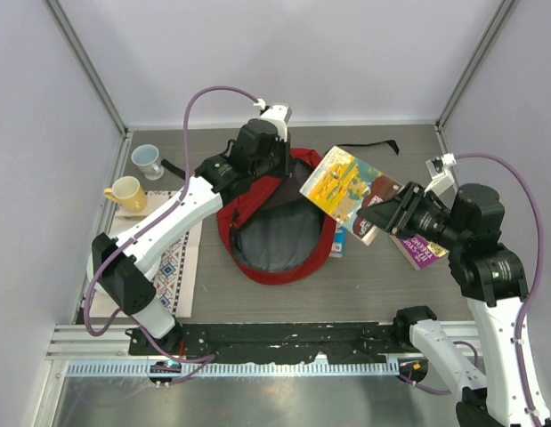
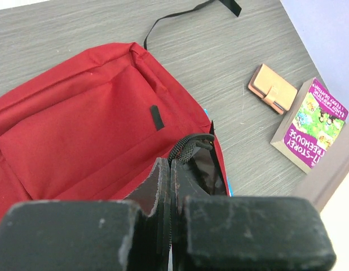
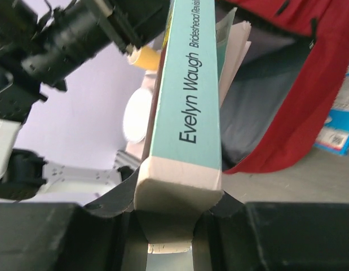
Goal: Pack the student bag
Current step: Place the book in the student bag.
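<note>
student bag (image 1: 277,236): red, gaping, grey lining | left claw (image 2: 169,178) pinches its rim | right claw (image 3: 177,208) grips book (image 1: 346,182)

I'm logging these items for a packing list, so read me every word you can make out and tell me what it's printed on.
"Evelyn Waugh": spine of the held book.
"Brideshead Revisi", cut off: same spine.
"STOREY TREEHOUSE": purple book on the table.
Blue item by the student bag: print too blurred to read.
</note>
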Motion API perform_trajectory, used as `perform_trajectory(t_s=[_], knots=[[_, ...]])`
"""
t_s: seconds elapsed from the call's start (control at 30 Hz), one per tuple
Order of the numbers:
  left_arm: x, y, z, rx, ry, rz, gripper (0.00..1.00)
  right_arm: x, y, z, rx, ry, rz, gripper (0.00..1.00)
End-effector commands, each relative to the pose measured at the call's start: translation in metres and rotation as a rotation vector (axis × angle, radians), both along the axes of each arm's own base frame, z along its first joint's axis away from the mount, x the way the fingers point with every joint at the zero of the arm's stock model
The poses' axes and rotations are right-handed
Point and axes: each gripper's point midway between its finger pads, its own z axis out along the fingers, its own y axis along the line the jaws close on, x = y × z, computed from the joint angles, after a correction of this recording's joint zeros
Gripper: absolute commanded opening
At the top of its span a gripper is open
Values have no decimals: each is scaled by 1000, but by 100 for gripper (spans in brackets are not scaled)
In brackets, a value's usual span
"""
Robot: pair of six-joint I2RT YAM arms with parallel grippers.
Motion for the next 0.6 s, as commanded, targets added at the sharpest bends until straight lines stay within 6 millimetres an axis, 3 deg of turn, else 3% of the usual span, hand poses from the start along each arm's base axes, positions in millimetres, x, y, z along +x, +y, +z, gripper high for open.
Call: perform_trajectory(t_s=[0.0, 0.03, 0.07, 0.13, 0.17, 0.23, 0.27, 0.3, 0.37, 0.57], knots=[[6, -2, 34, -31, -84, -12, 0, -51, 17, 27, 132, -60, 149, 1], [5, -4, 33, -30, -82, -23, 0, -63, 16, 27, 146, -75, 153, 1], [3, -4, 30, -21, -69, -38, 0, -62, 17, 11, 162, -24, 144, 1], [1, -9, 28, -26, -55, -65, 0, -66, 20, 1, 220, 15, 150, 1], [0, -11, 29, -32, -52, -75, 0, -65, 22, -19, 245, 69, 151, 1], [-3, -18, 26, -38, -41, -112, 0, -62, 28, -18, 339, 86, 165, 1], [-3, -19, 25, -36, -37, -115, 0, -58, 29, -29, 365, 105, 160, 1], [-2, -20, 27, -36, -40, -117, 0, -56, 29, -25, 386, 73, 161, 1], [-3, -21, 26, -30, -26, -122, 0, -47, 27, -35, 394, 105, 124, 1], [-6, -30, 46, -73, -30, -162, 0, -17, 29, -59, 386, 193, 76, 1]])
